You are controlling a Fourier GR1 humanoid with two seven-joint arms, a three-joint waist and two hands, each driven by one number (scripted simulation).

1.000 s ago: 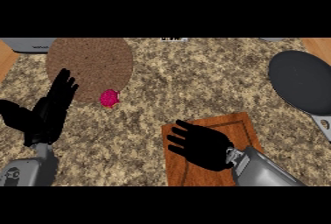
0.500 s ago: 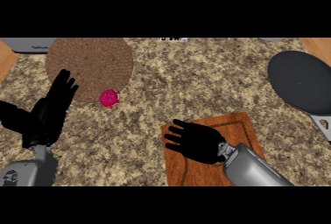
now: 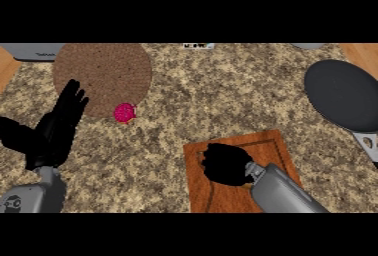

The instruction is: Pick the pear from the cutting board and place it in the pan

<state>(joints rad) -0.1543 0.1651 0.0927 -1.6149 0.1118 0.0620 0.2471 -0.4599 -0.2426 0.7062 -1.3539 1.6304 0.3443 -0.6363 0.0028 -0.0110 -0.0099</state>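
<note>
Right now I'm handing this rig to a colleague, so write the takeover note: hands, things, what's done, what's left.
Right hand: curled, down on the cutting board; the pear is not visible, perhaps hidden under it, so a grasp cannot be confirmed.
Left hand: open, fingers up, resting at the left edge.
Pan: far right, nothing in it.
Also there: round brown mat and a pink object at its edge.
Done: the reach to the board.
Left: lift, carry to the pan, release.

Counter point(image 3: 221, 95): speckled stone look, rough-grained, tan and brown. Board point(image 3: 277, 150): reddish wood, smooth, faint sheen. Mat point(image 3: 103, 70): round, brown, woven texture, matt. Pan point(image 3: 343, 95): dark grey, matt, with a paler metal-looking handle. Forearms: grey, smooth. Hands: black, matt.
</note>
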